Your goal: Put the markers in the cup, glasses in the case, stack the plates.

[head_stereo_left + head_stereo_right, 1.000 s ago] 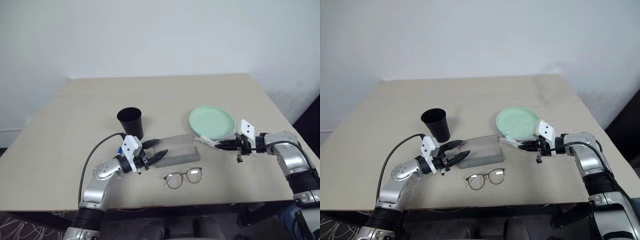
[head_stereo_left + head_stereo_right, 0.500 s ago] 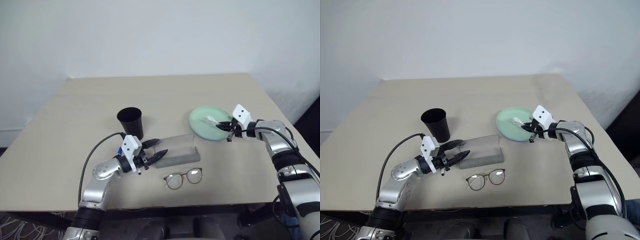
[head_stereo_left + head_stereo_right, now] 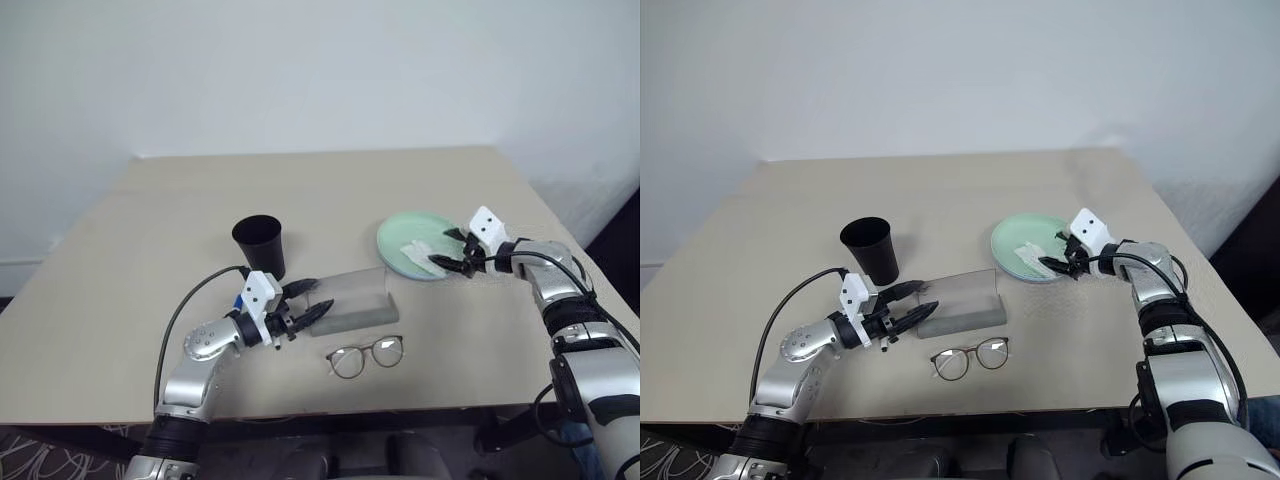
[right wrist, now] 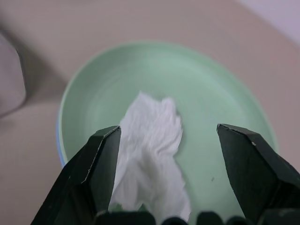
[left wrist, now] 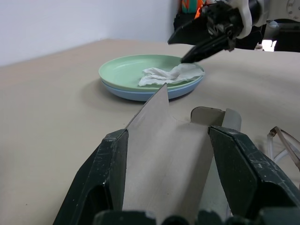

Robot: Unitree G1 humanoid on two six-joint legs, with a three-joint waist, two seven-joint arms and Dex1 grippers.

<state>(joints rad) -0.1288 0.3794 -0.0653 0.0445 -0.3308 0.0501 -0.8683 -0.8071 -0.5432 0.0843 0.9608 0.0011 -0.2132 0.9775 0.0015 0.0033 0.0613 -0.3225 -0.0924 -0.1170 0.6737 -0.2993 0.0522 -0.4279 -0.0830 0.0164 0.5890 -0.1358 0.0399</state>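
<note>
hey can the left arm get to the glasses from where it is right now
Probably yes. The glasses lie in the open beside the left gripper, jaws open and holding nothing, though the case sits just ahead.

A beige table [image 3: 330, 190] carries a black cup [image 3: 259, 246], a grey case [image 3: 360, 300] beside it, glasses [image 3: 365, 355] near the case, and stacked plates [image 3: 420, 247] beyond the case.

The far half of the table [image 3: 300, 185] is bare. Near the front, the cup [image 3: 259, 246], the case [image 3: 355, 298] and the glasses [image 3: 366, 355] stand close together. A crumpled tissue [image 4: 152, 159] lies on the stacked plates [image 3: 412, 247], under the spread right gripper [image 3: 448, 252].
</note>
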